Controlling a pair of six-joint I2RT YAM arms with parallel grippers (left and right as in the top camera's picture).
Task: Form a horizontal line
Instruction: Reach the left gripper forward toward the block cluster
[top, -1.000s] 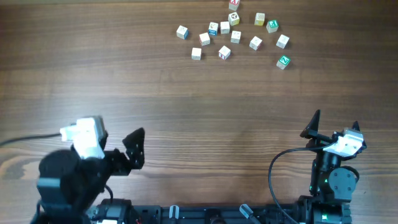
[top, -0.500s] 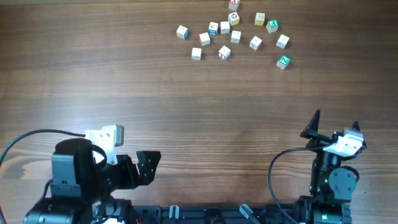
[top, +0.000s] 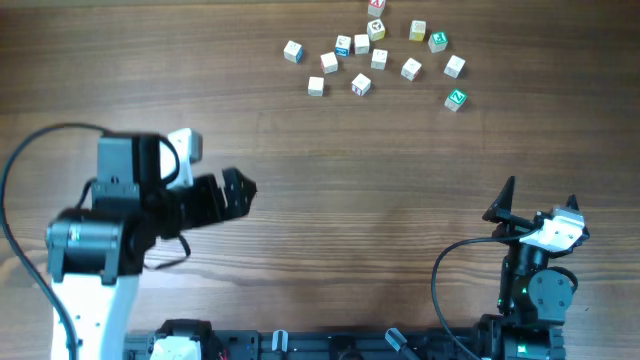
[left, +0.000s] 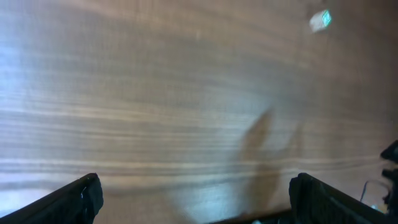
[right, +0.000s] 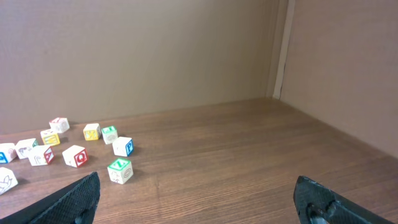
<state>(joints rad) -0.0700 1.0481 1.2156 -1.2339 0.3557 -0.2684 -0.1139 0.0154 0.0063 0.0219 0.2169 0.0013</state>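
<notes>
At the near edge of the table (top: 330, 230) we see the right gripper (top: 539, 196) low at the right corner. Its jaws stand wide apart with nothing between them, and in its wrist view the black fingertips (right: 78, 196) sit spread at the two lower corners. The left gripper (top: 240, 187) hangs over bare wood a little farther out on the left side, angled toward the right. Its jaws are also wide apart and empty. Its own wrist view is blurred and shows mostly wood grain.

A broad stretch of bare table lies between both arms and the blocks. The nearest block is the green Z cube (top: 456, 98), alone on the right. Beyond it the letter cubes (top: 361, 85) lie loose in a scatter at the far centre-right, well apart from both grippers. They are turned at odd angles and not yet set in a row. Two white ones sit just beside each other, and a red-marked cube (top: 376, 5) is cut by the far edge.
</notes>
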